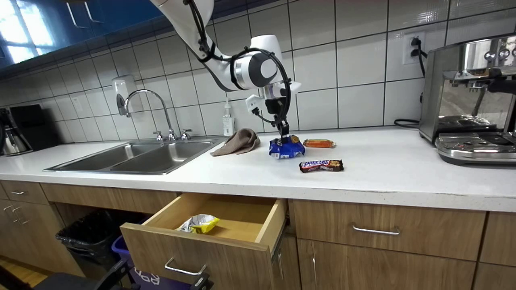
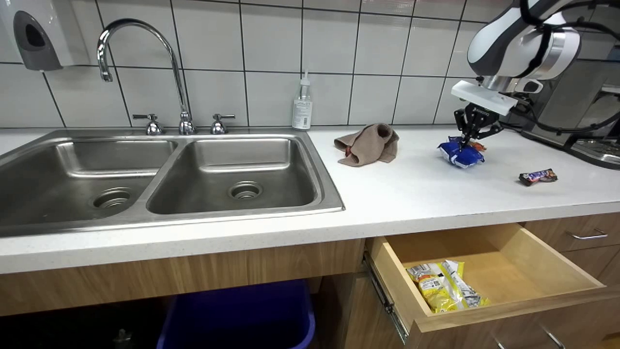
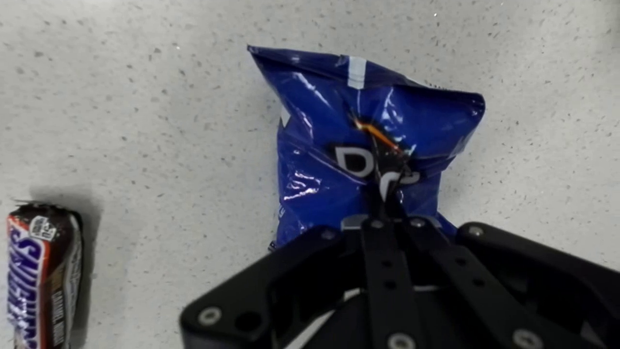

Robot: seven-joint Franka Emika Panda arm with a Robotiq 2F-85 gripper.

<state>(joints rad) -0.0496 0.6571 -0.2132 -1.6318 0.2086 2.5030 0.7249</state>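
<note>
Fingers (image 3: 381,242) pinching blue bag (image 3: 346,135), counter edge (image 1: 306,193) apart

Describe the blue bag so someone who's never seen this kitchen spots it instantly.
Start at the double steel sink in the white counter, then go past the brown cloth toward the coffee machine. Beyond the cloth, a gripper pinches the blue bag from above. Broad, crinkled and mostly blue, it stands apart from the slim orange packet and dark Snickers bar nearby.
</note>
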